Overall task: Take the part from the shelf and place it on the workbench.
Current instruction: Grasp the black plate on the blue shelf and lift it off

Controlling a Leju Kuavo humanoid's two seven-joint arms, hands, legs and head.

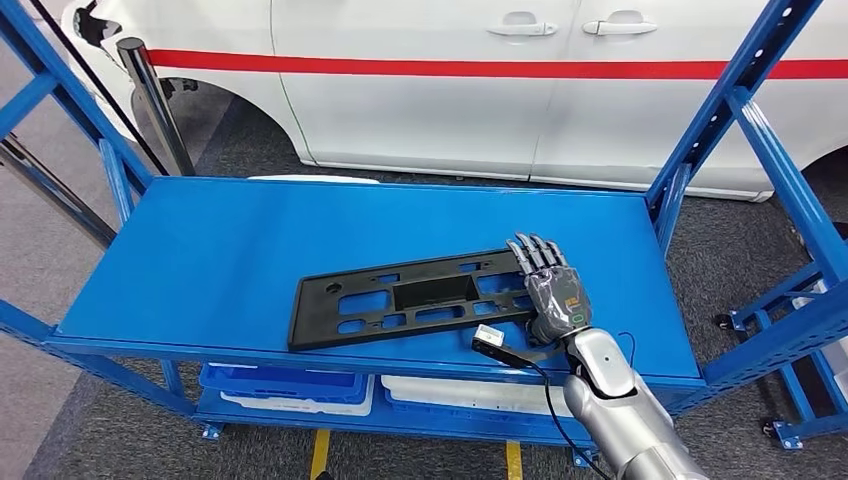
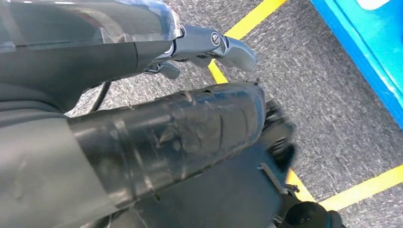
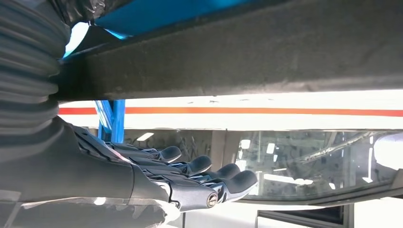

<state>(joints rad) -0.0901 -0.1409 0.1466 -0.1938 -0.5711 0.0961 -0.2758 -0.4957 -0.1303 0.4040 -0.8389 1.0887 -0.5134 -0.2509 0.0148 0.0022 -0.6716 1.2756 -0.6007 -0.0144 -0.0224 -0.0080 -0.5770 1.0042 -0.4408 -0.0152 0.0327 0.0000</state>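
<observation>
Right robot hand (image 1: pixel 553 290) held flat, fingers straight, just above right end of black part (image 1: pixel 405 299), not gripping; part lying flat on blue shelf (image 1: pixel 200 260), near front edge; left robot hand (image 2: pixel 209 45) hanging over floor, grasp state unclear; white car (image 1: pixel 450 80) sitting behind shelf

I'm looking into what reads as a car workshop or assembly bay. A white car (image 1: pixel 520 90) with a red side stripe stands right behind a blue steel shelf rack (image 1: pixel 230 250). The floor (image 1: pixel 250 140) is grey carpet-like matting with yellow lane lines (image 2: pixel 366 187), and blue bins (image 1: pixel 285 385) sit on the rack's lower level.
</observation>
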